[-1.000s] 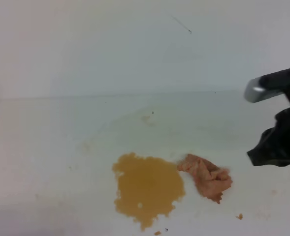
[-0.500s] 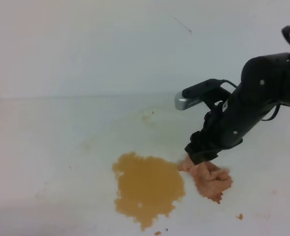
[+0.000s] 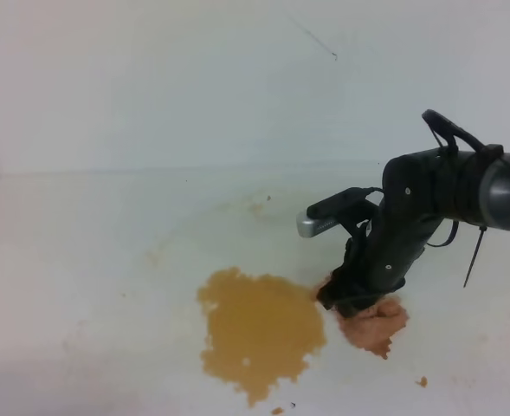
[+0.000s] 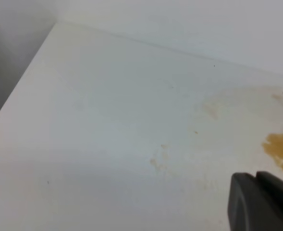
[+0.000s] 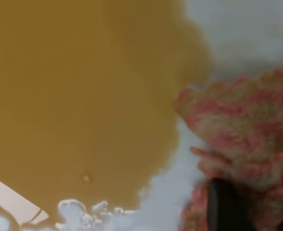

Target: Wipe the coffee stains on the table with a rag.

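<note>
1. The counter is a white flat surface; no container stands on it.
2. The coffee stains form one large amber puddle near the front edge, with small spots beside it.
3. The rag lies just right of the puddle, touching its edge.
4. The right hand presses down onto the rag's left part; whether its fingers are clenched on the cloth cannot be told.
5. The left hand shows only as a dark edge; its state cannot be told.
</note>
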Available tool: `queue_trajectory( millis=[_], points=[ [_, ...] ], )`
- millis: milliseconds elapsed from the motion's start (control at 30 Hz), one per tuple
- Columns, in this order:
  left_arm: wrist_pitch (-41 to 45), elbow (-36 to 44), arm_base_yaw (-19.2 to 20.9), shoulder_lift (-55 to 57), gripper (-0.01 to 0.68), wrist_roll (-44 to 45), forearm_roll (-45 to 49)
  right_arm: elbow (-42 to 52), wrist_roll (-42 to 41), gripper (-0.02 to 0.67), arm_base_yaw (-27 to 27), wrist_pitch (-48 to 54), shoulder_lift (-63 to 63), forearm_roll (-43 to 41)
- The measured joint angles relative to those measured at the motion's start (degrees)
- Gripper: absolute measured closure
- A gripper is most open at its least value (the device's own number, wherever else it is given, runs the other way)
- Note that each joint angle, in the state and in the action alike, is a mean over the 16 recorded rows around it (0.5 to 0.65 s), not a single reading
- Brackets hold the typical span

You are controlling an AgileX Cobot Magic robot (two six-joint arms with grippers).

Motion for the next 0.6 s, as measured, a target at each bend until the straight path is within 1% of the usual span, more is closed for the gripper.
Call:
queue_trajectory(
  millis=[167, 267, 400, 600],
  points=[
    [0.11, -0.14, 0.0, 0.09, 0.674, -0.01, -0.03, -0.56, 0.63, 0.553, 0.0, -0.34, 1.46, 0.86],
    [0.23, -0.28, 0.01, 0.28, 0.675, -0.01, -0.03, -1.06, 0.62, 0.606, 0.0, -0.31, 2.15, 2.43],
    [0.29, -0.56, 0.02, 0.37, 0.675, -0.01, -0.03, -1.95, 0.22, 0.641, 0.02, -0.15, 3.11, 5.31],
    [0.17, -0.28, 0.0, 0.09, 0.675, -0.01, -0.03, -4.0, -1.21, 0.65, 0.85, 0.31, 4.94, 9.84]
  ],
)
